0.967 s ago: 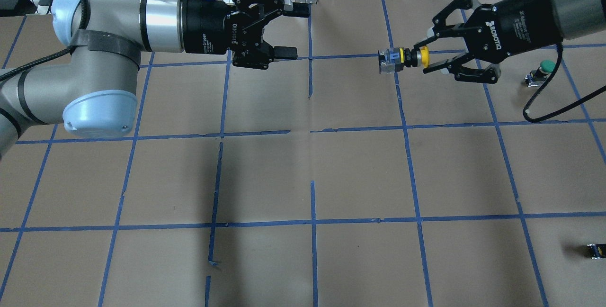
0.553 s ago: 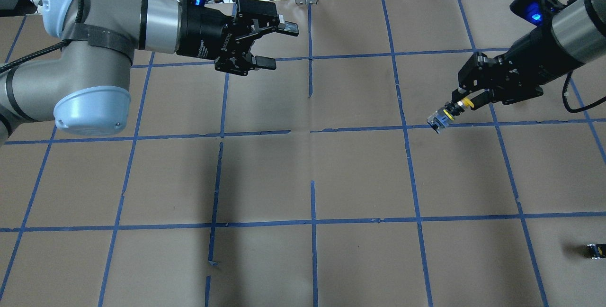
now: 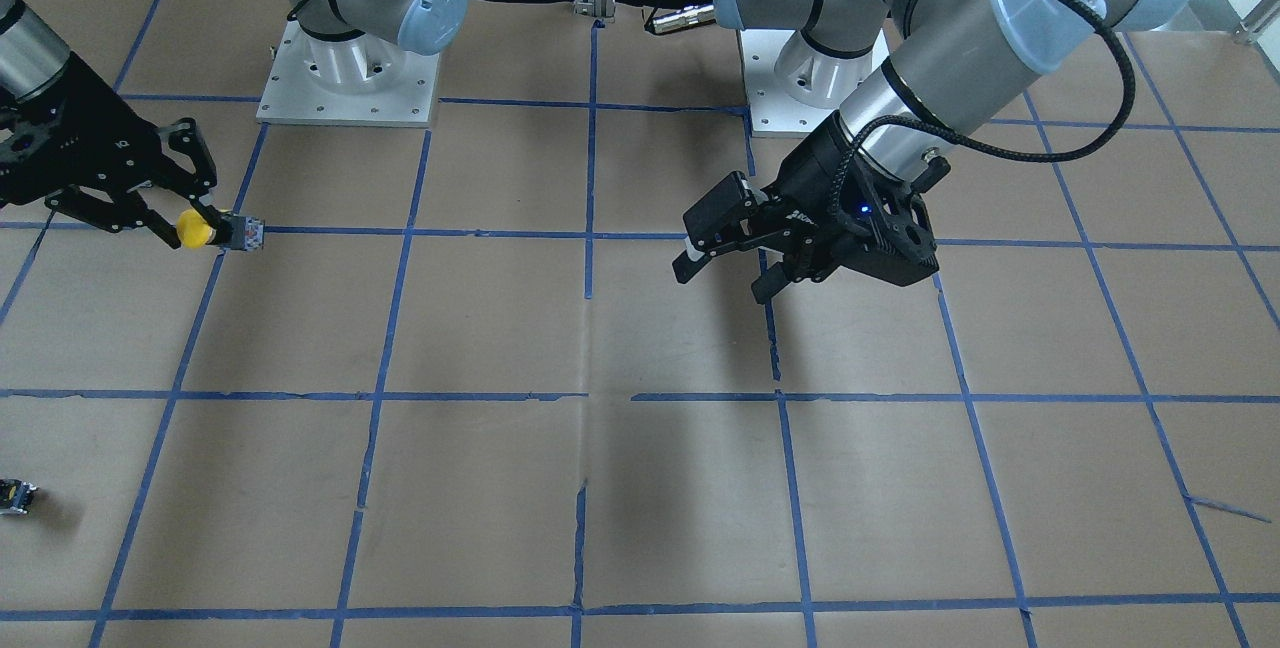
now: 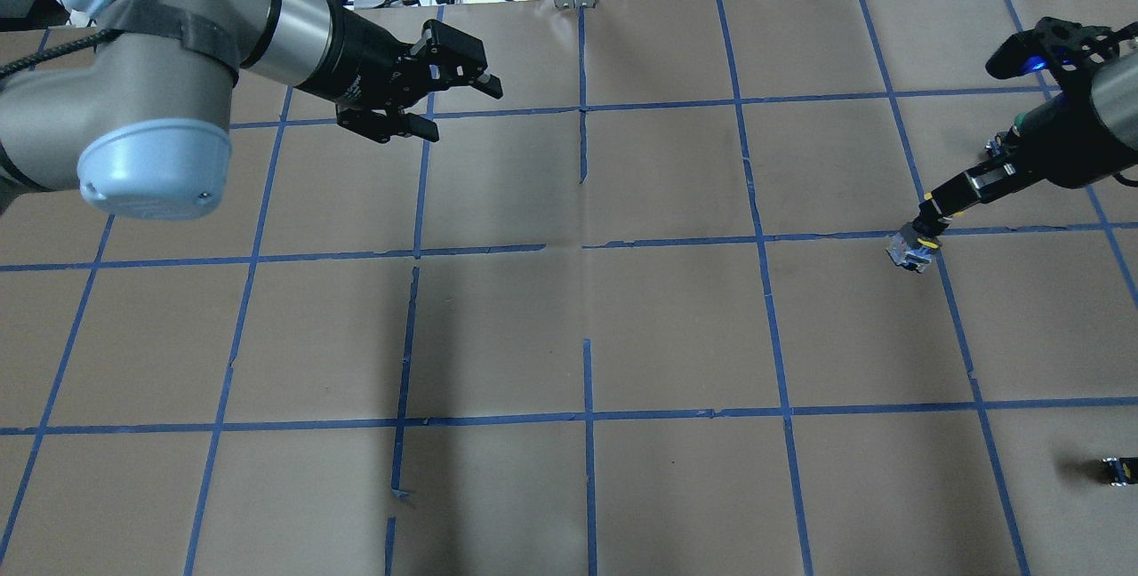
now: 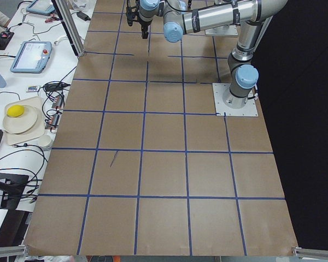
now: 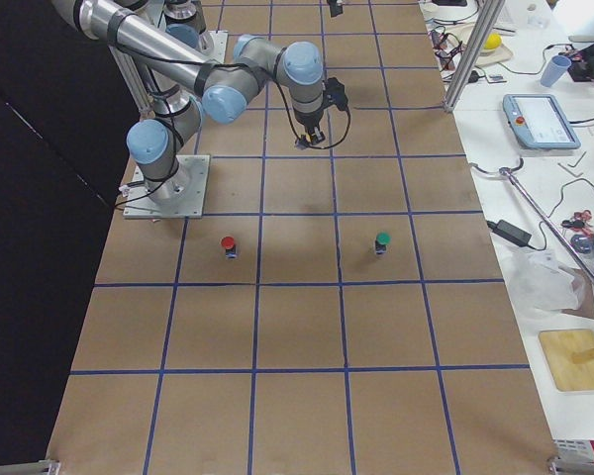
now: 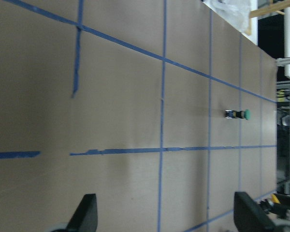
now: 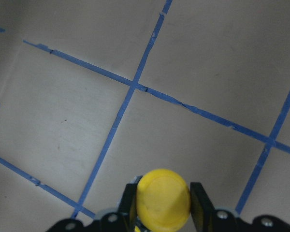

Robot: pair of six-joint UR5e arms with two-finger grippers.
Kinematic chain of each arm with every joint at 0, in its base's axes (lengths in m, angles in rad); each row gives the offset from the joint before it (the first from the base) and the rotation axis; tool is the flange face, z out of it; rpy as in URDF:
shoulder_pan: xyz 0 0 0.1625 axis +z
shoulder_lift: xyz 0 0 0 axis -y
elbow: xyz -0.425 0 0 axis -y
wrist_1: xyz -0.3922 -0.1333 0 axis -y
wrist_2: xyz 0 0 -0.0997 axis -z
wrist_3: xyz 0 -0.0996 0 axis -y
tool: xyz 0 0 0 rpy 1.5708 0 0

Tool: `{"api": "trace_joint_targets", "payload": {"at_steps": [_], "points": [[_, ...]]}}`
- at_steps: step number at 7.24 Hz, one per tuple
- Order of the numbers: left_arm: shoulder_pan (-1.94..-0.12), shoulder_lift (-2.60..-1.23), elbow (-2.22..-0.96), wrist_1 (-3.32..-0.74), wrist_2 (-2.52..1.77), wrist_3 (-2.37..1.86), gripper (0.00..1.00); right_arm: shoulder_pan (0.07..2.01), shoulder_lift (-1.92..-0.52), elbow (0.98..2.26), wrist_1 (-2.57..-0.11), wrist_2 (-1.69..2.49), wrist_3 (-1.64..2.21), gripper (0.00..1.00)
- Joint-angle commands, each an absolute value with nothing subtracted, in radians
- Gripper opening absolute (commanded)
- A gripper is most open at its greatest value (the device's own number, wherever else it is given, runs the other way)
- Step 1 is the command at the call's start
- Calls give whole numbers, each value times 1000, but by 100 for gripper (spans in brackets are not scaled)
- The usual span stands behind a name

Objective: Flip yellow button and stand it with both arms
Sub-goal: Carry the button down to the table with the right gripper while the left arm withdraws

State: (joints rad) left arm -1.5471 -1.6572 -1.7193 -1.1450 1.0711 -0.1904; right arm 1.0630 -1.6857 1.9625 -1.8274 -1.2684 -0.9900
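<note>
Looked like the set-down step to me, with the flip seemingly sorted (cap up at the claw, base pointing down) and the standing part not yet done. Found the right claw clenched on the round cap of the yellow button, fingers hugging the cap on both sides in the wrist view. Black body and silvery base poking out past the fingertips, away from the claw and down toward the surface, tilted rather than upright. Still well above the brown paper, just below the claw tip, seen against a blue tape line. Not touching, just hovering.

Spotted the left claw released, jaws spread wide with nothing between them, well apart from the button. Seemed to have no part in this step.

Also noticed a green button far ahead of the left claw, a red button well apart from the right claw, and a small black block off on its own.

Next move, just guessing: would call for straightening the wrist to bring the button vertical and easing the base flat onto the surface. Then letting go gently and backing straight up off the cap — any sideways drag on that mushroom top probably enough to topple it.
</note>
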Motion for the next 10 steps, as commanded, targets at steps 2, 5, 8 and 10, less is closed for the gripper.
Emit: {"api": "trace_joint_targets", "payload": {"at_steps": [2,5,8,10], "points": [[-1554,-1623,-1622,-1363,1410,-126,100,875,-1576,1987,-1908,-1259,-1544,24],[-1552,-1620,-1521,-1561,1551,-100,100,775,-1502,1987,-1990,-1250,-1981,23],[-1539,-1620,-1419,-1629,1580,-100,100,672,-1429,1985,-1987,-1143,-2337,24],[-1531,-1612,-1416,-1643,1582,-100,100,643,-1379,1983,-1986,-1115,-2478,24]]}}
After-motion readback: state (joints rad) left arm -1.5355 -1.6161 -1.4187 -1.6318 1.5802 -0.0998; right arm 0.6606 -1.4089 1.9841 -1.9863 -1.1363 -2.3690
